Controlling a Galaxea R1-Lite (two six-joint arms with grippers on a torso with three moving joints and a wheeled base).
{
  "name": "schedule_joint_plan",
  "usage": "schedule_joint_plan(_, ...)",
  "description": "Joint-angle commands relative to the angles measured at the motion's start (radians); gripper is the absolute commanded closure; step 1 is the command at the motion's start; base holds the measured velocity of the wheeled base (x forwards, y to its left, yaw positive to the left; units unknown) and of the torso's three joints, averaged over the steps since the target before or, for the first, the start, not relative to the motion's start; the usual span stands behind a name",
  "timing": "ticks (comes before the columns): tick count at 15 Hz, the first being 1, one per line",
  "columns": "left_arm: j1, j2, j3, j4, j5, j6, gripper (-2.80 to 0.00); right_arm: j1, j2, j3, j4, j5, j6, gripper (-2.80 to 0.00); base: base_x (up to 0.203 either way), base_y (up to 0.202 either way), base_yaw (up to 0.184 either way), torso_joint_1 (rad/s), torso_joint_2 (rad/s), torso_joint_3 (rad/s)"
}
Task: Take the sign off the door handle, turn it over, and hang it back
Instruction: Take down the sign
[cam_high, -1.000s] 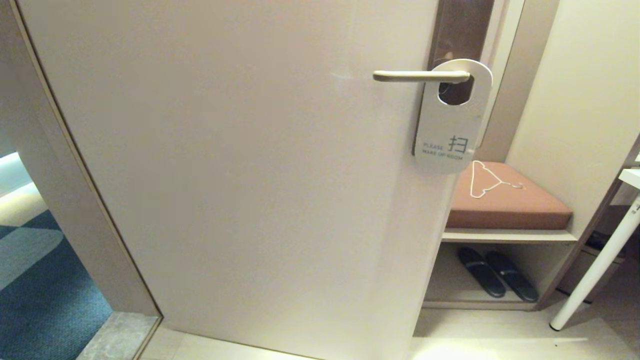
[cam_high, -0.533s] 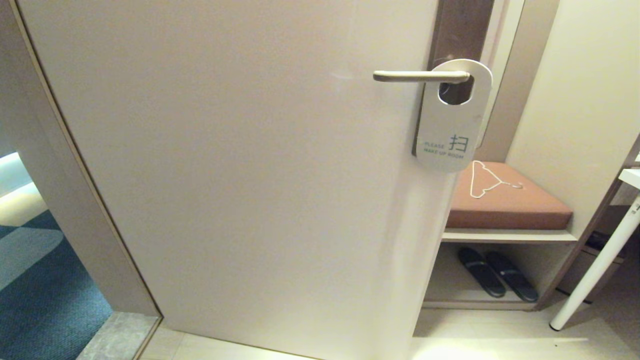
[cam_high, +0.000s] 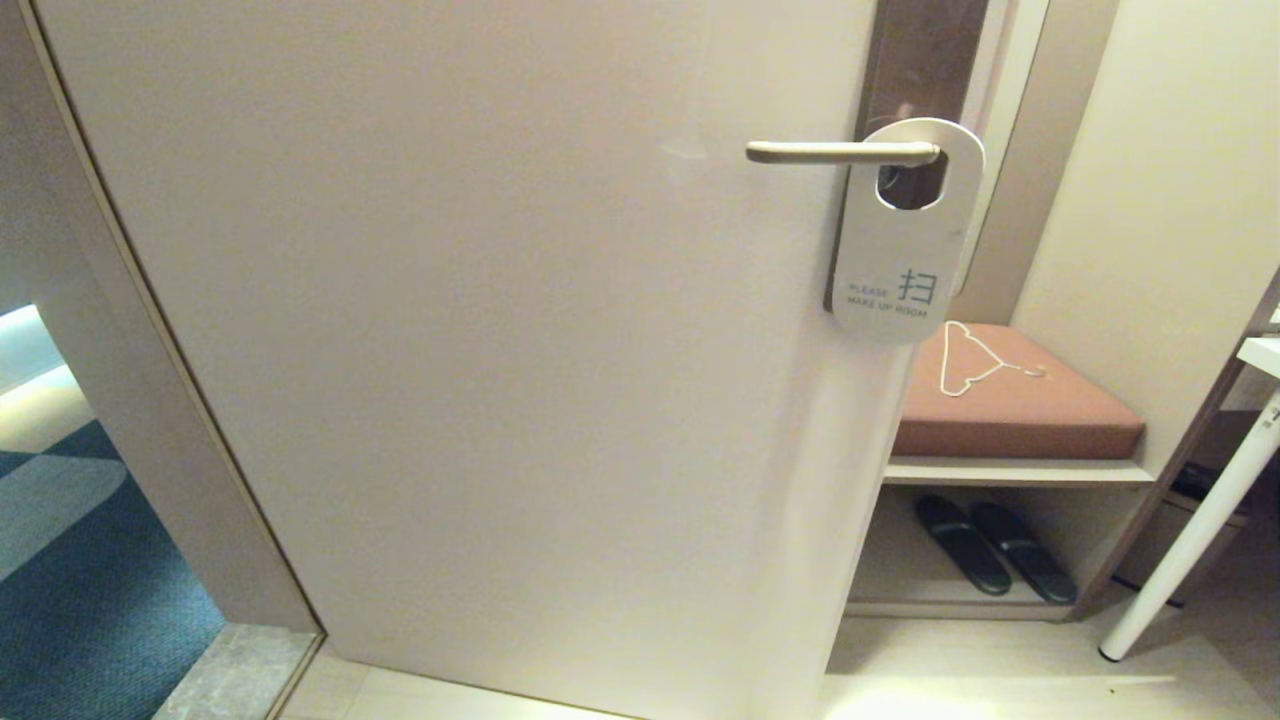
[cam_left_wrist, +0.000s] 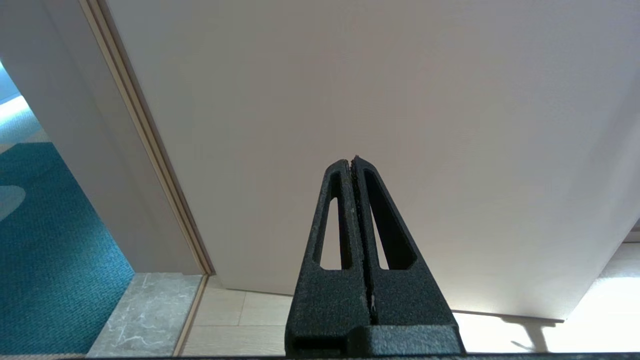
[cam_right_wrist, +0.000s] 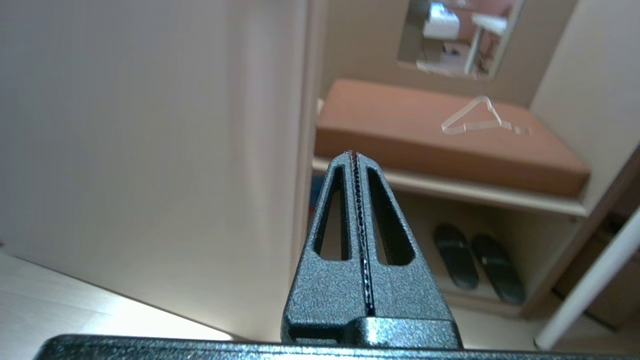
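Note:
The sign (cam_high: 905, 250) hangs by its oval hole from the door handle (cam_high: 840, 152), white face outward, reading PLEASE MAKE UP ROOM. The handle is a slim pale metal lever high on the right of the beige door (cam_high: 480, 330). Neither arm shows in the head view. My left gripper (cam_left_wrist: 354, 161) is shut and empty, low down and pointing at the plain door panel. My right gripper (cam_right_wrist: 355, 154) is also shut with nothing in it, low near the door's edge, facing the bench. Neither wrist view shows the sign or the handle.
Right of the door is a brown cushioned bench (cam_high: 1010, 405) with a thin white wire hanger (cam_high: 970, 360) on it and dark slippers (cam_high: 990, 550) beneath. A white table leg (cam_high: 1180, 545) slants at far right. Blue carpet (cam_high: 80, 580) lies past the door frame on the left.
My right gripper has risen slightly and is still moving; the sign hangs as before.

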Motion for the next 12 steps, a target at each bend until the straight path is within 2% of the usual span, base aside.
schedule_joint_plan(1, 0.000, 0.002, 0.000, 0.000, 0.000, 0.000, 0.00, 0.000, 0.006, -0.088, 0.060, 0.013, -0.002, 0.00, 0.000, 0.000, 0.000, 0.000, 0.00, 0.000)
schedule_joint_plan(5, 0.000, 0.002, 0.000, -0.001, 0.000, 0.000, 0.00, 0.000, 0.032, -0.195, 0.151, 0.119, -0.034, 0.00, 0.000, 0.000, 0.000, 0.000, 0.00, 0.000)
schedule_joint_plan(7, 0.000, 0.002, 0.000, 0.000, 0.000, 0.000, 0.00, 0.000, 0.085, -0.225, 0.151, 0.125, -0.042, 0.00, 0.000, 0.000, 0.000, 0.000, 0.00, 0.000)
schedule_joint_plan(12, 0.000, 0.002, 0.000, -0.001, 0.000, 0.000, 0.00, 0.003, 0.477, -0.378, 0.011, 0.122, -0.044, 0.00, 0.000, 0.000, 0.000, 0.000, 0.00, 0.000)
